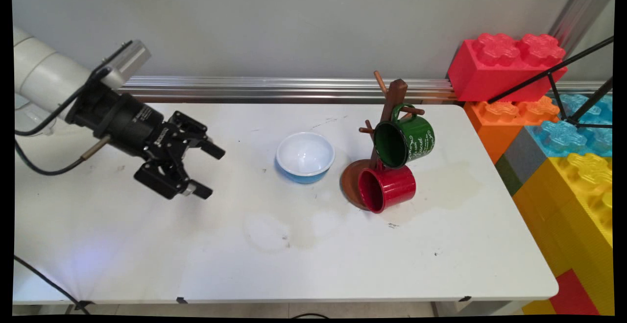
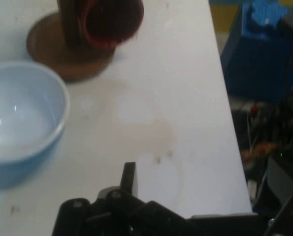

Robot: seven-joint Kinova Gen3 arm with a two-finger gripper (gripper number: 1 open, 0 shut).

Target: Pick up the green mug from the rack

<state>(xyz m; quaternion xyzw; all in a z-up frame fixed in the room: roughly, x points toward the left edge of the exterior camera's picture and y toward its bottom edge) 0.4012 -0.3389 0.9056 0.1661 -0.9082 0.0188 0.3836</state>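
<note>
The bowl (image 1: pixel 305 157), blue outside and white inside, stands upright near the middle of the table (image 1: pixel 245 244), toward the far edge; in the main view it is the nearest thing to the gripper (image 1: pixel 208 171), which hangs over the left part of the table, holds nothing and points toward the bowl with its jaws apart and bare tabletop between. Beyond the bowl a mug stand (image 1: pixel 387 117) carries a green mug (image 1: pixel 406 141), and a red mug (image 1: pixel 387 188) hangs below it. In the hand view the bowl (image 2: pixel 23 118) sits at the left, the red mug (image 2: pixel 112 22) and stand base (image 2: pixel 62 54) above it, with one finger (image 2: pixel 130 178) showing.
</note>
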